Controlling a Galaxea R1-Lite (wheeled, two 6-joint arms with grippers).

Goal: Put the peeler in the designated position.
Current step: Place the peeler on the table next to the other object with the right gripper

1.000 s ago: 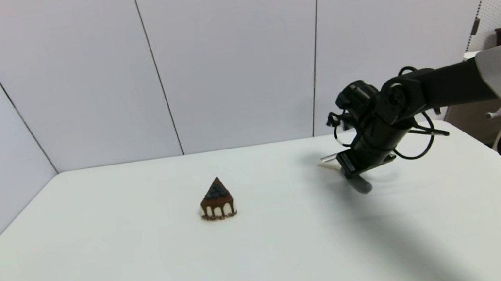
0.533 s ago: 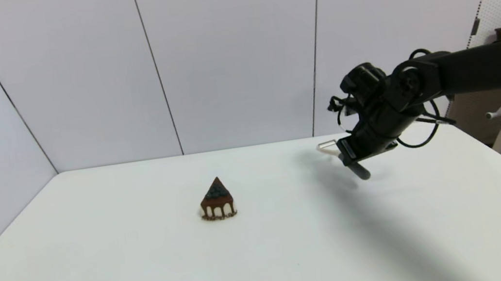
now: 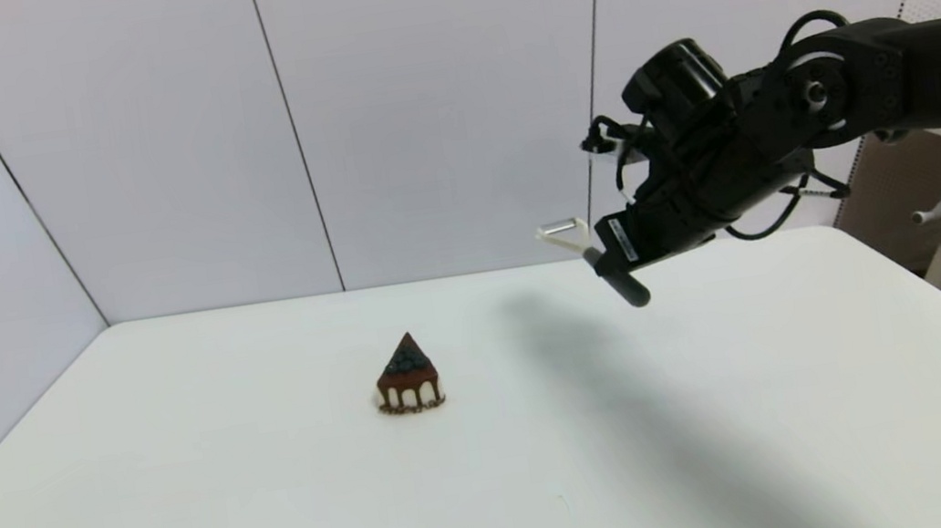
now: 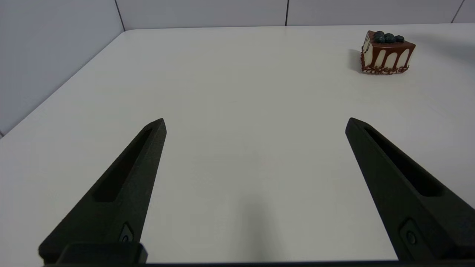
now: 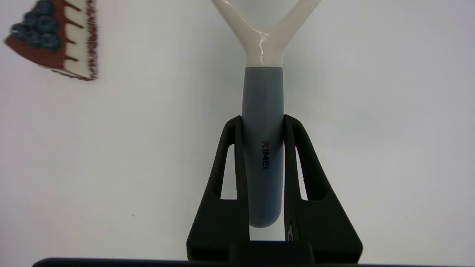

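A: Why are the right jaws [image 5: 262, 120] clamped on the peeler [image 5: 262, 122] mid-handle?
B: Likely so the forked head sticks out clear. They're closed tight on the grey handle, carrying it above the surface [image 3: 284, 511], right of the cake [image 3: 409, 381].
A: And the left jaws [image 4: 256, 124]?
B: Wide apart, holding nothing, low over the surface.

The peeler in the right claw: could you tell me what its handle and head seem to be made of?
The peeler: its grey handle looks like matte rubber or soft plastic, with no shine and printed lettering. Its cream head looks like glossy hard plastic, showing bright highlights at the fork.
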